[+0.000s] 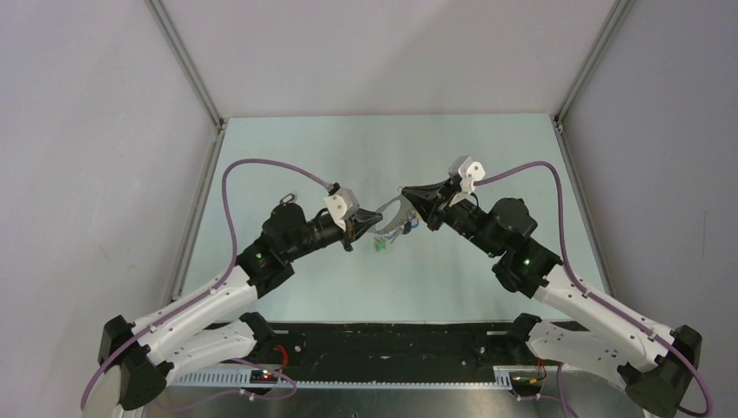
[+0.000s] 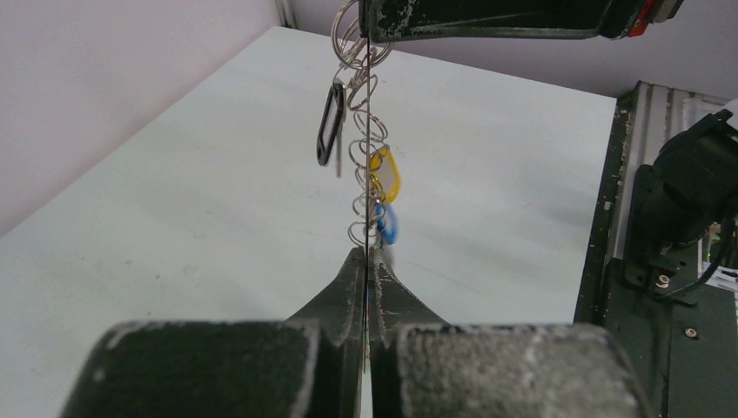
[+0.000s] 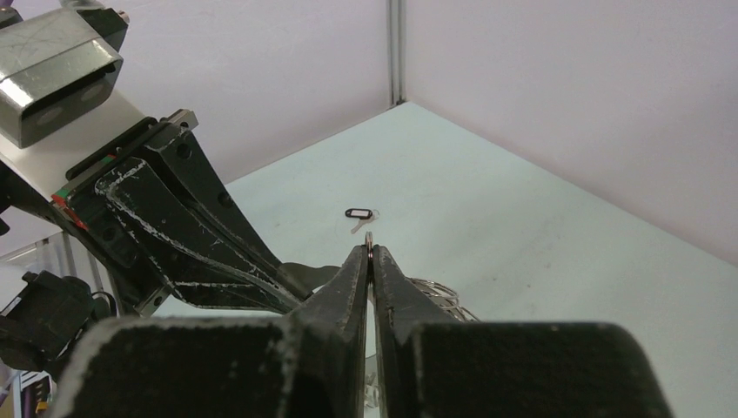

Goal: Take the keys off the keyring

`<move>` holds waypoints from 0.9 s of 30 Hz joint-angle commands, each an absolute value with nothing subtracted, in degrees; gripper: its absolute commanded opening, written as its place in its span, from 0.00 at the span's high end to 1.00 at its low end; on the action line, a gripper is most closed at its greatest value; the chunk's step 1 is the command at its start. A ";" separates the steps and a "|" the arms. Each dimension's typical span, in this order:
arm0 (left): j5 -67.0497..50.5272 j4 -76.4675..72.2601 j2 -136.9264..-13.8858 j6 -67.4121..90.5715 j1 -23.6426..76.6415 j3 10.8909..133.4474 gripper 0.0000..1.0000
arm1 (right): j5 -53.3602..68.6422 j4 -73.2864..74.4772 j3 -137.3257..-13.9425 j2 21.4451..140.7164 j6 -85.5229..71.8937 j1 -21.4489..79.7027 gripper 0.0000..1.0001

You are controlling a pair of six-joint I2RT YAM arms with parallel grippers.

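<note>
Scuffed black left gripper (image 2: 366, 258) pinches thin keyring (image 2: 367, 131), keys (image 2: 385, 176) dangling.

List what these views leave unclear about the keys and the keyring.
1. Top view: the hanging bunch of small tagged metal keys is too small to count.
2. Left wrist view: the thin flat metal keyring shows edge-on, its far part covered by the right hand; its opening is unseen.
3. Right wrist view: the right hand's own black fingers hide the bunch, leaving only silver loops.
</note>
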State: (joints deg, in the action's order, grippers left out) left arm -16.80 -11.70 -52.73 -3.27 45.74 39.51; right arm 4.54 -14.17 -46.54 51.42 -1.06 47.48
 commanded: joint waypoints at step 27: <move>-38.29 -9.38 -48.60 -15.79 46.63 40.92 1.00 | 31.91 14.92 -53.94 54.09 39.80 48.58 0.46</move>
State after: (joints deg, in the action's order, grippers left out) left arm -33.95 -6.20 -50.92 -13.28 45.98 39.57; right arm 30.74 13.69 -50.37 51.44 36.77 47.44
